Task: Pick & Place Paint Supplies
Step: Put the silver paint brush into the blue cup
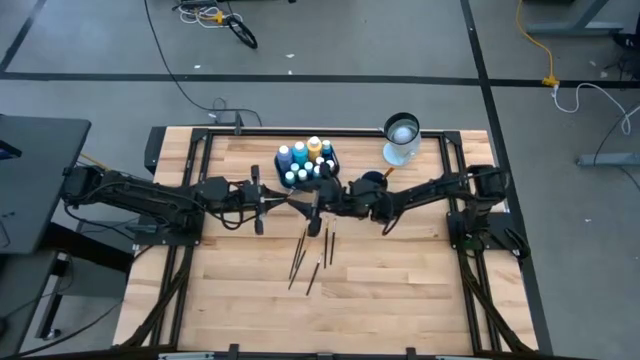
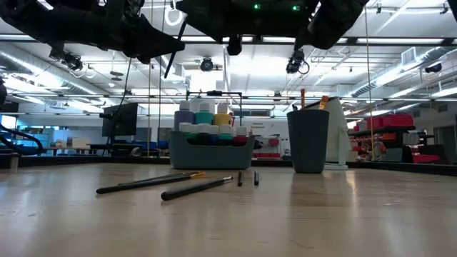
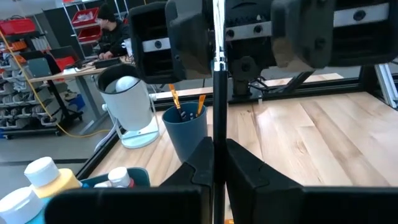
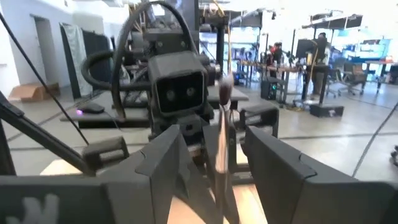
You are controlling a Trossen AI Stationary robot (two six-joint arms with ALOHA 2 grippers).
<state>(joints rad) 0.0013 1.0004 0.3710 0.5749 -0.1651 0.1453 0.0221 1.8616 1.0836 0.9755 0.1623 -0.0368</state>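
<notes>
A thin dark-handled brush [image 3: 217, 93] stands upright above the table's middle, with my left gripper [image 1: 303, 206] shut on it. My right gripper [image 1: 330, 200] faces the left one. It is open, and its two fingers stand on either side of the same brush [image 4: 221, 134] without touching it. Several more brushes [image 1: 312, 255] lie flat on the wood near the middle. Paint bottles with white tops [image 1: 305, 160] stand in the tray [image 2: 212, 151] at the far side. The dark blue cup [image 2: 308, 139] holds two brushes. My left gripper pinches the brush's dark handle [image 3: 214, 158] between its two fingers, below the silver ferrule [image 3: 217, 65]. The fingers come level from the table's left and lie across the brush. The brush stands upright, lifted clear of the table.
A white round-topped appliance [image 1: 401, 140] stands at the far right beside the cup. Bare wood [image 1: 380, 290] lies toward the near edge. A black frame [image 1: 200, 140] runs around the tabletop. A person sits at a desk in the room behind [image 3: 112, 31].
</notes>
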